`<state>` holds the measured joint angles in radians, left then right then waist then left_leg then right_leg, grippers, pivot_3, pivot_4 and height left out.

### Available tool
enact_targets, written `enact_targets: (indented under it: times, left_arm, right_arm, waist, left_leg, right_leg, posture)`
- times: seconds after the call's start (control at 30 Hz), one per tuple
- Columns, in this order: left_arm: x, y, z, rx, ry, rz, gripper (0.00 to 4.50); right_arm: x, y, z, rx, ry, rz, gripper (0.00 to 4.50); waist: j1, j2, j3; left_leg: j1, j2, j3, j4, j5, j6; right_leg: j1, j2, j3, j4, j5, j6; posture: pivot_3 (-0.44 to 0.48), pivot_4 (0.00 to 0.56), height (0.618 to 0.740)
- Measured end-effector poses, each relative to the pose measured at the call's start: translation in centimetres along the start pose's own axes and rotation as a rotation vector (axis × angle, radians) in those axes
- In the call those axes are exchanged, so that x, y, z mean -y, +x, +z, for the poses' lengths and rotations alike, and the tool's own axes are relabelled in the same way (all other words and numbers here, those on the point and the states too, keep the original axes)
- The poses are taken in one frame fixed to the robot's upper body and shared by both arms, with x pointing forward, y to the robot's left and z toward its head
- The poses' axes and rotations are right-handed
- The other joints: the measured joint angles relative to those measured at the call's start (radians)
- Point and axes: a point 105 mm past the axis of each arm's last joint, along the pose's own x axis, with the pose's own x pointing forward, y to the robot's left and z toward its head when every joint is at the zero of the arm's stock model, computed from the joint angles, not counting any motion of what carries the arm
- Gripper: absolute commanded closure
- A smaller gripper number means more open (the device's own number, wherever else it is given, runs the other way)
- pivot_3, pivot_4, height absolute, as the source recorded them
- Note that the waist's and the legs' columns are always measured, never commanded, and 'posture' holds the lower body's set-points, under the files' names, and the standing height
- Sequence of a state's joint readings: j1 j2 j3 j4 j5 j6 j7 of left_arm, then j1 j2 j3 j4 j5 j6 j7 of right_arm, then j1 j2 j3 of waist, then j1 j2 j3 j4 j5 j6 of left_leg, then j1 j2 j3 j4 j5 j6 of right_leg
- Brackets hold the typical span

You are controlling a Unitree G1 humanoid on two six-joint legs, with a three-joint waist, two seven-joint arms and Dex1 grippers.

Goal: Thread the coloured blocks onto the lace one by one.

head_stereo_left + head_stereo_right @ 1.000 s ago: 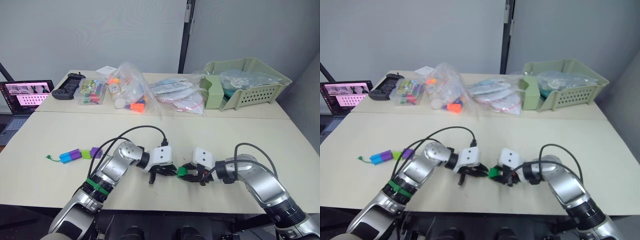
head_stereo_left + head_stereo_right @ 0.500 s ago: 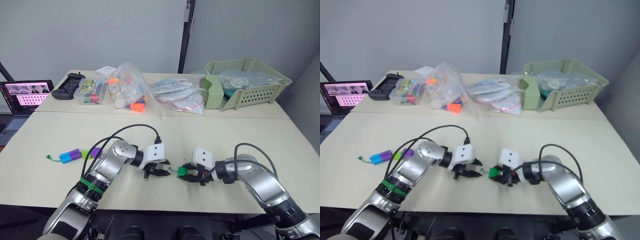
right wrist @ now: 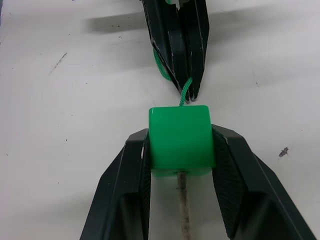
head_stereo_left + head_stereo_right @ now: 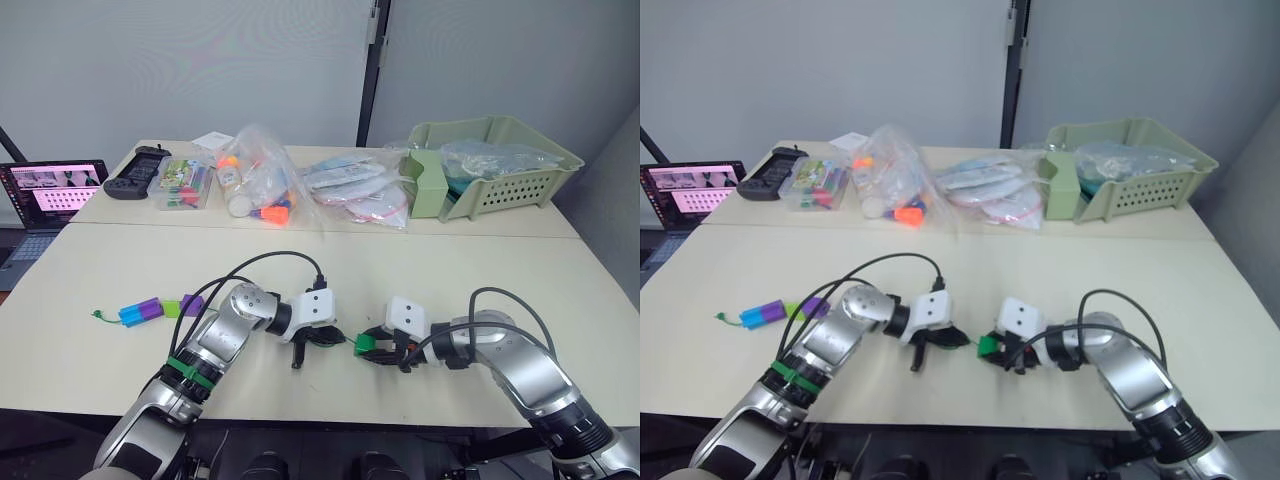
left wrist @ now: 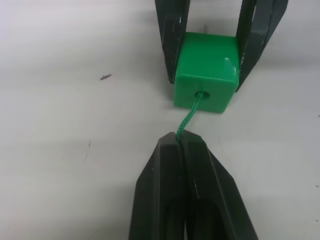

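Note:
A green block (image 3: 181, 140) sits on the table (image 4: 480, 270), with my right gripper (image 3: 180, 134) shut on its two sides. The thin green lace (image 5: 189, 116) enters the block's hole, and its stiff tip (image 3: 183, 202) sticks out of the far side between my right fingers. My left gripper (image 5: 179, 142) is shut on the lace a short way from the block (image 4: 364, 344), facing the right gripper (image 4: 374, 346). At the far left lie a blue block (image 4: 130, 314), a purple one (image 4: 149, 307), a lime one (image 4: 172, 307) and another purple one (image 4: 192, 303) in a row.
Along the back of the table are a laptop (image 4: 52, 190), a black controller (image 4: 135, 172), a clear box of coloured pieces (image 4: 186, 184), plastic bags (image 4: 262, 186) and a pale green basket (image 4: 492, 162). Black cables (image 4: 270, 262) loop over both wrists.
My left gripper drew a little to the left and then came back toward the green block. The right gripper and the block stayed put.

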<state>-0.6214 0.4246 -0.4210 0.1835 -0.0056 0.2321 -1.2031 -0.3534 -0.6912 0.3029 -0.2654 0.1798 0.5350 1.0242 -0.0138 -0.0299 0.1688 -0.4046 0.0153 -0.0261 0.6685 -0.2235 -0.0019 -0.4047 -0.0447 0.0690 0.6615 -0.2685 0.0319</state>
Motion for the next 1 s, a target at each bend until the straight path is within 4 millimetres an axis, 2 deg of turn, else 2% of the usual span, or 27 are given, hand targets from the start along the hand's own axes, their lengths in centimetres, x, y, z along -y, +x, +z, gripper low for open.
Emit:
enact_targets:
  times: [0.17,0.33,0.7,0.73,1.0]
  left_arm:
    - [0.3,0.1,0.4,0.003,0.013,-0.014,4.50]
    - [1.1,1.2,0.8,-0.005,0.027,-0.056,4.50]
    - [0.6,1.4,1.1,-0.032,0.049,-0.036,4.50]
    - [0.5,1.3,1.0,-0.035,0.047,-0.031,3.95]
    - [0.1,-0.8,0.3,-0.088,0.043,-0.031,1.44]
  right_arm:
    - [0.0,0.0,0.0,-0.001,0.000,-0.001,3.34]
    - [0.0,0.0,0.0,-0.002,0.000,0.000,3.34]
    - [0.0,0.0,0.0,-0.003,-0.001,-0.001,3.34]
    - [0.0,0.0,0.0,-0.003,-0.001,-0.001,3.34]
    - [0.0,0.1,0.1,0.001,0.001,0.001,3.34]
  waist:
    - [0.000,0.000,0.000]
    - [0.000,0.000,0.000]
    - [0.001,0.000,0.000]
    - [0.001,0.000,0.000]
    - [-0.001,0.000,0.000]
  left_leg:
    - [0.000,0.000,0.000,0.000,0.000,0.000]
    - [0.000,0.000,0.000,0.000,0.000,0.000]
    - [0.000,0.000,0.000,0.000,0.000,0.000]
    - [0.000,0.000,0.000,0.000,0.000,0.000]
    - [0.000,0.000,0.000,0.000,0.000,0.000]
  right_leg:
    - [0.000,0.000,0.000,0.000,0.000,0.000]
    - [0.000,0.000,0.000,0.000,0.000,0.000]
    - [0.001,0.000,0.000,0.000,0.000,0.000]
    - [0.001,0.000,0.000,0.000,0.000,0.000]
    - [0.000,0.000,0.000,0.000,0.000,0.000]
  posture:
    - [0.000,0.150,0.740]
    - [0.000,0.150,0.740]
    - [0.000,0.150,0.740]
    - [0.000,0.150,0.740]
    - [0.000,0.150,0.740]
